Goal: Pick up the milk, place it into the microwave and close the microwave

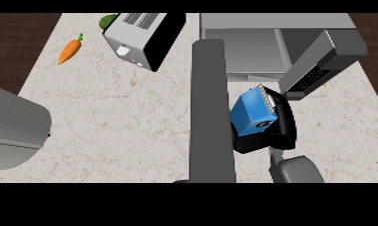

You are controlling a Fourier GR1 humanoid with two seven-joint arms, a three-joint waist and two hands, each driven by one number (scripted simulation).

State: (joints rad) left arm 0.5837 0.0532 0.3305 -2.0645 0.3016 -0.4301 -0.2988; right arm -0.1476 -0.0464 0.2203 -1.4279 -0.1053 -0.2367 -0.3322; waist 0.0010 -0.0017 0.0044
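A carrot (69,51) is lying at the counter's (111,115) left, with a toaster (144,37) sitting right of it. The right hand (286,120) is curling round the blue milk (251,112), holding it just before the open microwave (244,50), near its door (325,60).

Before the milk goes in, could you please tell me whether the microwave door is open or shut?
Open: the door stands swung out at the right of the microwave, leaving its grey inside in plain view.

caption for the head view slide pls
Right hand curled round the blue milk carton beside the open microwave door; toaster and carrot lie to the left.
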